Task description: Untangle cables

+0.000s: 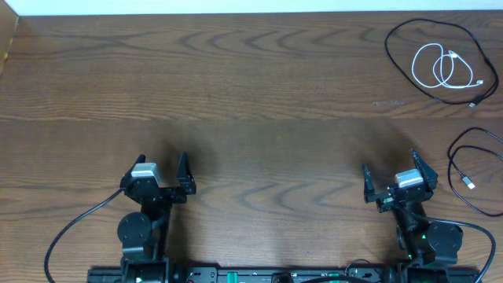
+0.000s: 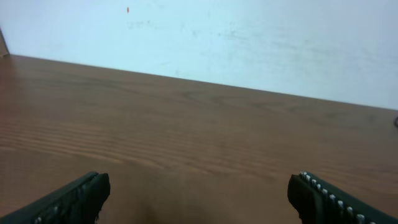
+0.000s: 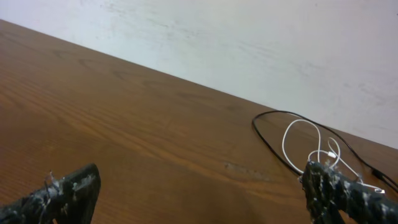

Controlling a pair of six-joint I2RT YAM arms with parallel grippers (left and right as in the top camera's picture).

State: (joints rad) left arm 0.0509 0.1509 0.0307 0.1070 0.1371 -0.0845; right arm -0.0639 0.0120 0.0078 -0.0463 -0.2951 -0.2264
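Wood table (image 1: pixel 236 86): white cable (image 1: pixel 440 69) coiled inside black cable (image 1: pixel 387 47) loop.

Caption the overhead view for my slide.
Left pincer, right pincer open; white cable ringed by one black cable, second black cable nearby.

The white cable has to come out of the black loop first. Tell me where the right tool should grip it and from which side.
Grip the white cable on its left arc, a single flat strand with bare wood between it and the black cable. Bring the open right tool straight down, fingers astride the strand.
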